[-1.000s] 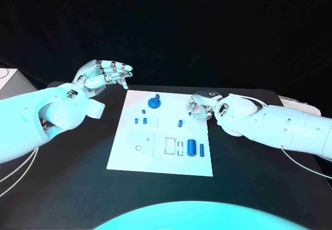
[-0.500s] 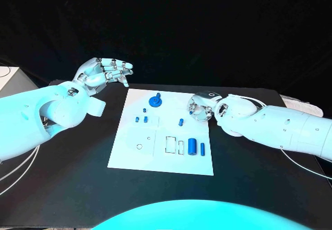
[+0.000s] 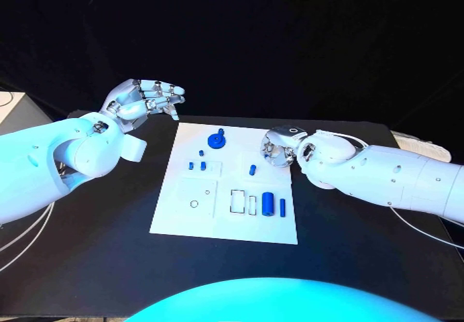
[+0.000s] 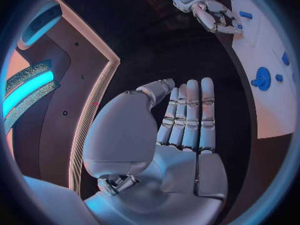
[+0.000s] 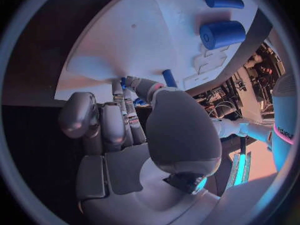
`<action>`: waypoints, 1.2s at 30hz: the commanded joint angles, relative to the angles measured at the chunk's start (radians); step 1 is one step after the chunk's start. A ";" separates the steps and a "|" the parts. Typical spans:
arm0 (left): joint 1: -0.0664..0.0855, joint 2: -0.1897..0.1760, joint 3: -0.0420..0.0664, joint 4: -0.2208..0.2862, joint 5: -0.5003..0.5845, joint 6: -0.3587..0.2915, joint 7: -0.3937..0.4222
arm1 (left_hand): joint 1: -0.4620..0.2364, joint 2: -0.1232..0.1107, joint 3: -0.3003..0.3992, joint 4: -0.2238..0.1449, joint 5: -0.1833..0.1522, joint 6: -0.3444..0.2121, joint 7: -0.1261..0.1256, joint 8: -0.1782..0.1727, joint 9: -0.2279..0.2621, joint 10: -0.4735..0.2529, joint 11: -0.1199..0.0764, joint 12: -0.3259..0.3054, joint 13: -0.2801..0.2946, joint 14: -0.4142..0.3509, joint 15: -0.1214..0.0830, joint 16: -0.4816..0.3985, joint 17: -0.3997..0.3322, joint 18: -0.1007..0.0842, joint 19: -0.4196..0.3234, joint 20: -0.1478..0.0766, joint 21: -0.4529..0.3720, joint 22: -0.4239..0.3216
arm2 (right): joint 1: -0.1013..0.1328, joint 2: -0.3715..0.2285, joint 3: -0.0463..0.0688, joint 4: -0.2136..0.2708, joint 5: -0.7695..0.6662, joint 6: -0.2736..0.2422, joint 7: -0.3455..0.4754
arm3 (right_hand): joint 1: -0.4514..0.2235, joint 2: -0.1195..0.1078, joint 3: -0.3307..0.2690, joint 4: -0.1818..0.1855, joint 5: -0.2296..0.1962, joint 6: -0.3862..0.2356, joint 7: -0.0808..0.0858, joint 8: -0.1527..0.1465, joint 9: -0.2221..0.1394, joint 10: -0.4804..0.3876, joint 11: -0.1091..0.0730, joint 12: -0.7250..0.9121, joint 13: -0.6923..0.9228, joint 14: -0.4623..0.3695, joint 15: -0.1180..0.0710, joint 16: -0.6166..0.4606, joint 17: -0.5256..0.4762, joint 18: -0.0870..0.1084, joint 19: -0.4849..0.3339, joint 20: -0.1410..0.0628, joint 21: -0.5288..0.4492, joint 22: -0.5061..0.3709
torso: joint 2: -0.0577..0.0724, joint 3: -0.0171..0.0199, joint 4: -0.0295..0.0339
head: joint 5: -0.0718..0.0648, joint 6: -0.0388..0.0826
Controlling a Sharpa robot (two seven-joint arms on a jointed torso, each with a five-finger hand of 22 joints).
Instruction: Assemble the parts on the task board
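Black tabletop (image 3: 106, 221) runs under everything, with darkness behind it. At the left, the left hand (image 3: 145, 100) is raised above the tabletop's far left corner, off the task board (image 3: 194, 221) and well apart from every part; its fingers (image 4: 190, 115) lie straight and side by side, the thumb set apart, and nothing is in them. Just right of those fingers begins the white task board, lying flat in the middle of the tabletop. Near its far edge sits a round blue part (image 3: 216, 141) with a knob, the part nearest the left hand's fingers. Below it lie a few small blue pieces (image 3: 197, 166), then a small blue peg (image 3: 252, 170) close to the right hand's fingers. Nearer the robot, a thick blue cylinder (image 3: 268, 202) and a thin blue rod (image 3: 281, 206) lie side by side next to outlined recesses. At the board's right edge the right hand (image 3: 280, 149) hovers with its fingers (image 5: 115, 122) curled inward over the board; whether they pinch anything I cannot tell.
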 commanded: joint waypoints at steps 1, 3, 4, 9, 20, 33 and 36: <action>0.000 0.000 0.001 0.002 -0.003 0.004 0.002 | 0.004 0.002 -0.004 -0.004 -0.001 0.008 0.001 0.005 0.000 0.002 0.000 -0.002 -0.001 0.002 0.002 -0.004 -0.001 0.014 0.007 0.001 -0.005 -0.002 | -0.013 0.009 -0.007 0.001 -0.036 0.057 -0.026 | 0.001 0.010 0.005 0.000 -0.005 0.007 -0.001 0.007 0.002 0.009 0.000 0.002 -0.003 0.027 -0.008 0.007 0.001 -0.012 0.007 -0.001 0.009 0.006 | -0.001 -0.0018 0.0011 | -0.001 -0.004; 0.000 0.000 0.001 0.002 -0.010 0.004 0.001 | 0.004 0.002 -0.004 -0.004 -0.001 0.008 0.001 0.005 0.000 0.002 0.000 -0.002 -0.001 0.002 0.002 -0.004 -0.001 0.014 0.007 0.001 -0.005 -0.002 | -0.014 0.011 -0.008 0.001 -0.041 0.058 -0.032 | -0.001 0.006 0.003 -0.001 -0.010 0.006 -0.001 0.007 0.004 0.009 0.000 0.001 -0.003 0.027 -0.009 0.008 0.000 -0.013 0.007 -0.001 0.015 0.011 | -0.001 -0.0018 0.0011 | -0.001 -0.005; 0.000 -0.001 0.001 0.002 -0.014 0.005 0.000 | 0.005 0.002 -0.004 -0.005 -0.001 0.008 0.001 0.005 0.000 0.001 0.000 -0.003 -0.001 0.001 0.002 -0.005 -0.001 0.014 0.007 0.001 -0.006 -0.002 | -0.015 0.012 -0.008 0.002 -0.044 0.058 -0.035 | -0.001 0.006 0.003 -0.001 -0.010 0.006 -0.001 0.007 0.004 0.009 0.000 0.001 -0.003 0.027 -0.009 0.008 0.000 -0.013 0.007 -0.001 0.015 0.011 | -0.001 -0.0019 0.0012 | -0.002 -0.005; 0.000 -0.002 0.001 0.003 -0.025 0.006 -0.002 | 0.005 0.002 -0.005 -0.005 -0.001 0.008 0.001 0.005 0.000 -0.002 0.001 -0.004 -0.002 0.000 0.003 -0.007 -0.002 0.014 0.006 0.001 -0.007 -0.003 | -0.017 0.013 -0.008 0.006 -0.060 0.047 -0.054 | 0.001 0.007 0.004 -0.002 -0.013 0.006 -0.001 0.007 0.005 0.010 -0.001 -0.001 -0.004 0.026 -0.009 0.009 -0.001 -0.014 0.007 -0.002 0.017 0.013 | -0.002 -0.0019 0.0002 | -0.002 -0.006; 0.000 -0.002 0.000 0.006 -0.050 0.010 -0.002 | 0.002 0.000 -0.008 -0.004 -0.001 0.001 0.004 0.003 -0.002 -0.007 0.003 -0.007 -0.004 -0.003 0.005 -0.010 -0.005 0.013 0.004 0.003 -0.011 -0.005 | -0.022 -0.003 -0.008 0.044 -0.082 -0.052 -0.084 | 0.011 0.023 0.032 -0.016 0.057 0.019 -0.006 0.022 0.028 0.039 -0.007 -0.003 -0.002 0.030 -0.014 0.039 0.014 -0.027 0.023 -0.006 0.097 0.087 | -0.002 -0.0012 -0.0002 | -0.001 -0.006; 0.000 -0.001 0.000 0.007 -0.048 0.012 0.003 | -0.009 -0.007 -0.020 0.002 0.002 -0.023 0.014 -0.006 -0.009 -0.022 0.011 -0.012 -0.008 -0.006 0.012 -0.014 -0.008 0.013 0.003 0.009 -0.024 -0.013 | -0.017 -0.059 -0.003 0.112 -0.084 -0.190 -0.103 | 0.008 0.031 0.052 -0.019 0.061 0.027 -0.011 0.032 0.043 0.058 -0.012 -0.004 0.000 0.036 -0.018 0.066 0.039 -0.032 0.029 -0.010 0.129 0.117 | -0.003 -0.0017 -0.0020 | 0.001 0.004; 0.000 -0.001 0.000 0.007 -0.046 0.011 0.004 | -0.009 -0.007 -0.021 0.002 0.002 -0.025 0.015 -0.007 -0.010 -0.023 0.012 -0.012 -0.008 -0.006 0.012 -0.014 -0.008 0.013 0.003 0.009 -0.025 -0.014 | -0.013 -0.076 0.000 0.138 -0.080 -0.205 -0.101 | 0.008 0.031 0.054 -0.019 0.059 0.027 -0.012 0.033 0.045 0.060 -0.013 -0.004 0.000 0.036 -0.018 0.069 0.041 -0.032 0.030 -0.010 0.130 0.118 | -0.002 -0.0013 -0.0027 | 0.002 0.004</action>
